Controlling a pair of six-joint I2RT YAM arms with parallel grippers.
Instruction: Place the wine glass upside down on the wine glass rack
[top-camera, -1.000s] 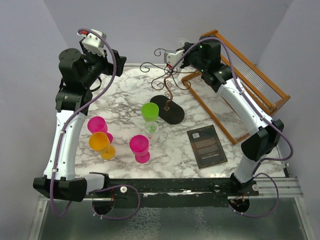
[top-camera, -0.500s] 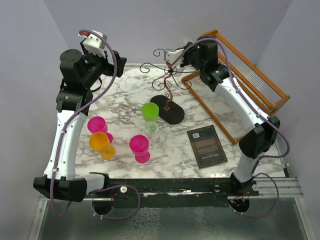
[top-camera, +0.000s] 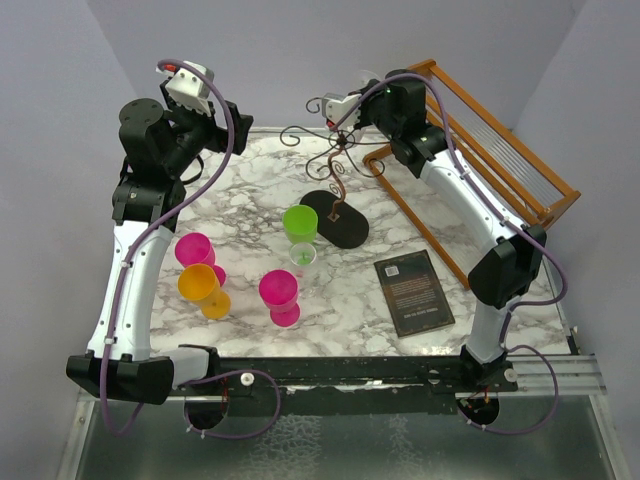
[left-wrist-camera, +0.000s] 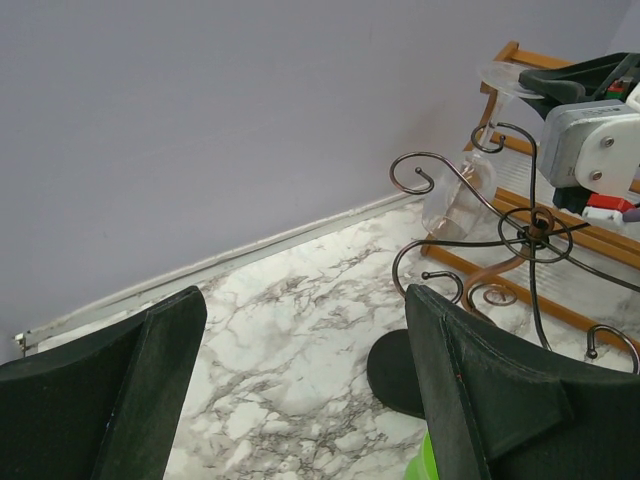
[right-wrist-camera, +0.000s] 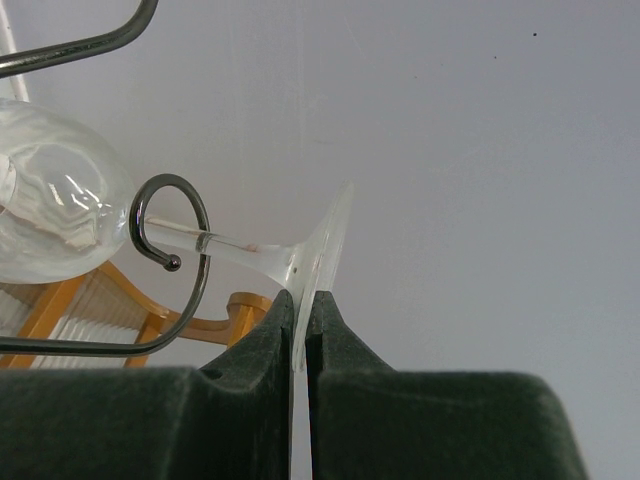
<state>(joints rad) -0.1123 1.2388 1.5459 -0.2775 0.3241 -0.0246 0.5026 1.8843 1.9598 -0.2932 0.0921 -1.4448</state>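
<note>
The right gripper (right-wrist-camera: 300, 305) is clamping the thin disc foot of the clear wine glass (right-wrist-camera: 55, 205) edge-on between its two dark fingers (right-wrist-camera: 255, 340). The jaws are standing almost together, with only the rim of the foot between them. From the jaw tips the stem is running out to the left, and the bowl is lying at the far left of the jaws. Between the jaw tips and the bowl, the stem is crossing inside a curled arm end of the wine glass rack (right-wrist-camera: 204, 270); whether glass and wire are touching cannot be told. Below the stem, left of the jaws, part of the wooden dish rack (right-wrist-camera: 60, 300) is showing. In the left wrist view the glass is hanging tilted, foot uppermost and bowl lowest, just beside the hub of the wire stand. The left gripper (left-wrist-camera: 300, 385) is holding its jaws wide apart with nothing between them. Beyond the gap the marble table (left-wrist-camera: 290, 330) is showing, and the wire stand is standing ahead of and above the right-hand jaw.
</note>
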